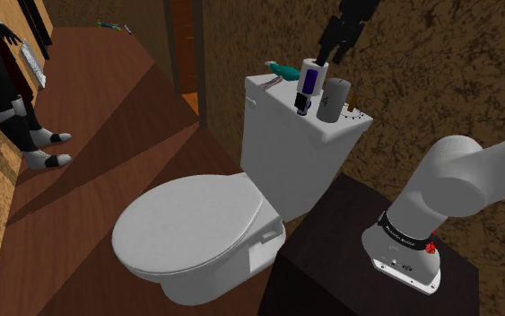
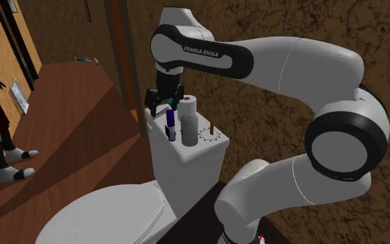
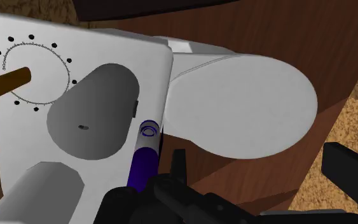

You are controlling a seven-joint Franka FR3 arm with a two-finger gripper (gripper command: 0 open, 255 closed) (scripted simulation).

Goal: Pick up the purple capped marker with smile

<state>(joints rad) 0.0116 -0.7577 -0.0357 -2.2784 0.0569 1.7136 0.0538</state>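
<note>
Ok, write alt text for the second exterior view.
The black gripper of a white robot arm hangs over a purple-topped marker standing on a white toilet tank, beside a pale cylinder. A brown wooden floor lies beyond.

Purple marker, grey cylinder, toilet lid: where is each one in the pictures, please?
purple marker point(image 3: 144, 159), wrist view, on its purple barrel.
grey cylinder point(image 3: 98, 114), wrist view, on its flat top face.
toilet lid point(image 1: 192, 224), shoulder view, on the middle of its top.
</note>
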